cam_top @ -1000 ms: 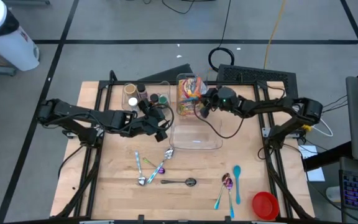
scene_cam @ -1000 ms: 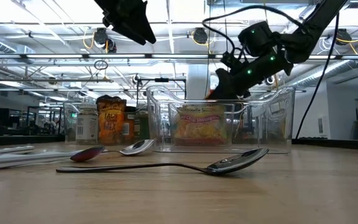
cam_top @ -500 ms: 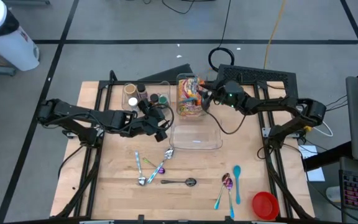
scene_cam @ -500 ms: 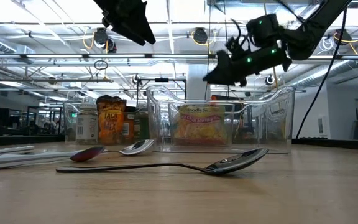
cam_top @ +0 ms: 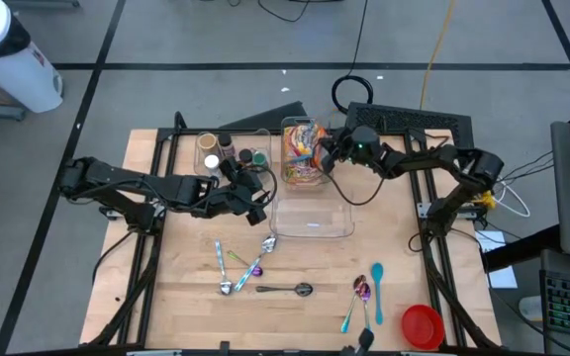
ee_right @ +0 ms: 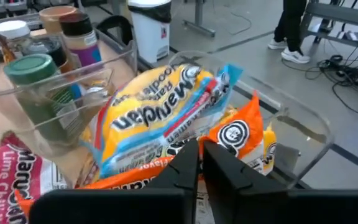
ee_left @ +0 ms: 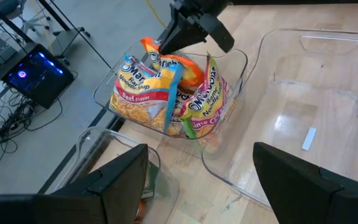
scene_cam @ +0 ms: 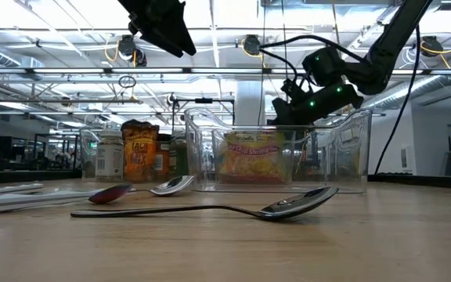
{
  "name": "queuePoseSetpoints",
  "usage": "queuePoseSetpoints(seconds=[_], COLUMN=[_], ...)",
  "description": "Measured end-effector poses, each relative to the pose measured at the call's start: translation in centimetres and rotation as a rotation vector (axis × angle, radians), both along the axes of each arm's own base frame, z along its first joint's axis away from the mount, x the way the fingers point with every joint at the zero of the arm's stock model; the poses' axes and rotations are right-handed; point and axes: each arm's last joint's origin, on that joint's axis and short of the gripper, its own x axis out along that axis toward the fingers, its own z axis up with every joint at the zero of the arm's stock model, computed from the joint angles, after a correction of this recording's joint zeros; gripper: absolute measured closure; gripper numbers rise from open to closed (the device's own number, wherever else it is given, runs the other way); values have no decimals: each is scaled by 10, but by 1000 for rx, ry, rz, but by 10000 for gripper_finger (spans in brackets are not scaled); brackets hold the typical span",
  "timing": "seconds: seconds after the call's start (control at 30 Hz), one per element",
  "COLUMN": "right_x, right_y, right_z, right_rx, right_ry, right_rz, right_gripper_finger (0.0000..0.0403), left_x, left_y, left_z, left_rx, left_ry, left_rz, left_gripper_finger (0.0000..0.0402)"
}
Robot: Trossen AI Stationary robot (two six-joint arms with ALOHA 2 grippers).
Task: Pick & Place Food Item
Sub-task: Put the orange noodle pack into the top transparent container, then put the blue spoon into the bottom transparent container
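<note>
Several ramen packets stand on edge in a clear tub (cam_top: 287, 127) at the table's far middle: a yellow-and-blue one (ee_right: 160, 112), an orange one (ee_right: 236, 138) and a lime chili one (ee_left: 207, 102). My right gripper (cam_top: 326, 153) is shut and hangs over the tub's right side, its tips (ee_right: 201, 149) just at the orange packet's top; it also shows in the left wrist view (ee_left: 168, 42). My left gripper (cam_top: 262, 203) is open and empty (ee_left: 201, 152), above the table left of an empty clear tub (cam_top: 313, 225). My right gripper comes slanting down from the table's right side with its fingers shut. Its tips stand at the top edge of the orange packet (ee_left: 149, 45). I cannot tell whether they touch it.
A clear tray of spice jars (cam_top: 228, 150) stands left of the packet tub. Spoons (cam_top: 255, 269) lie near the table's front middle, with more (cam_top: 366, 295) and a red bowl (cam_top: 422, 324) at the front right. A person's legs (ee_right: 294, 28) show beyond the table.
My right gripper has gone up a little and toward the table's far edge. It has then come down again over the packet tub's right side. My left arm has kept still.
</note>
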Motion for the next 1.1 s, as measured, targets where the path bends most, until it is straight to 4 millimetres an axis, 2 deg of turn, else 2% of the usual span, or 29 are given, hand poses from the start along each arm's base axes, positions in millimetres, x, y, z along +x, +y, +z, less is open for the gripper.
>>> queuePoseSetpoints(seconds=[0.23, 0.5, 0.7, 0.9, 1.1], right_x=[-2, -5, -7, -9, -25], right_y=[1, -5, -6, 9, 54], right_z=[17, -1, 1, 36, 85], right_rx=[-51, 11, 6, -65, -92], right_ry=[-65, 22, 15, -84, -129], right_rz=[-1, -23, -29, 8, 207], right_gripper_finger=[400, 402, 402, 388, 364], left_x=[0, 0, 0, 0, 0], left_y=[0, 0, 0, 0, -1], left_z=[0, 0, 0, 0, 0], left_rx=[0, 0, 0, 0, 0], left_ry=[0, -1, -1, -1, 0], left_rz=[0, 0, 0, 0, -1], left_gripper_finger=[103, 103, 103, 103, 103])
